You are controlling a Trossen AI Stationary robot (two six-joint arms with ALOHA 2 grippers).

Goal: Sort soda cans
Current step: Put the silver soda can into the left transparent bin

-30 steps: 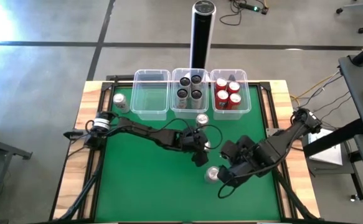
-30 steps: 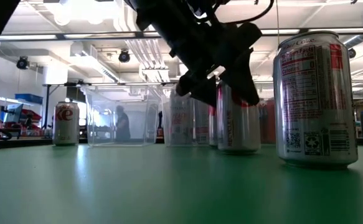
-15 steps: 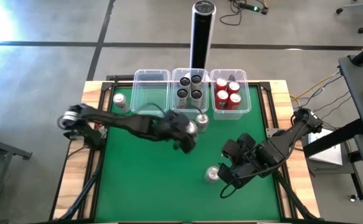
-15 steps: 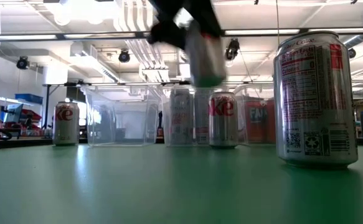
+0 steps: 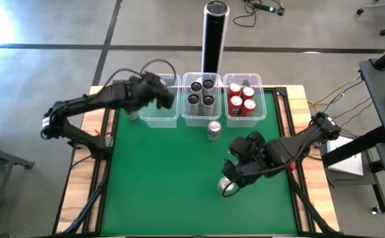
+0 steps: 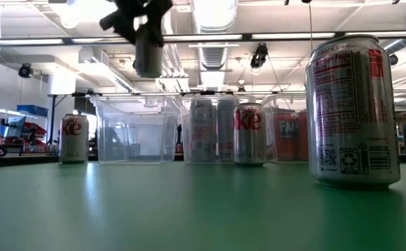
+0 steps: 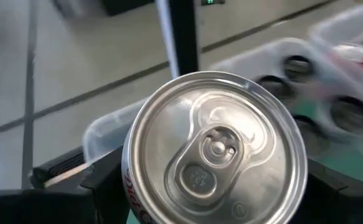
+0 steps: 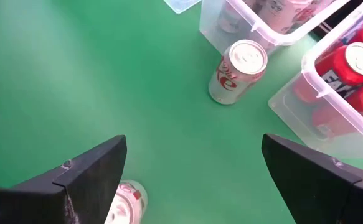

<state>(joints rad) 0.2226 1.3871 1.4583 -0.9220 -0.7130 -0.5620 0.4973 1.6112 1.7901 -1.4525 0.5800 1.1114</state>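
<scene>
Having swung from mid-table, left tool pinching silver can above left bin.

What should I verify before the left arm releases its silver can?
1. Left gripper shut on the silver metal can: ok.
2. Held can above the leftmost clear plastic bin: ok.
3. Held can roughly upright in the low view: ok.
4. Room in that bin: ok, nothing in it.
5. Right gripper away from the bins: ok, open, near another silver can on the green mat.
</scene>
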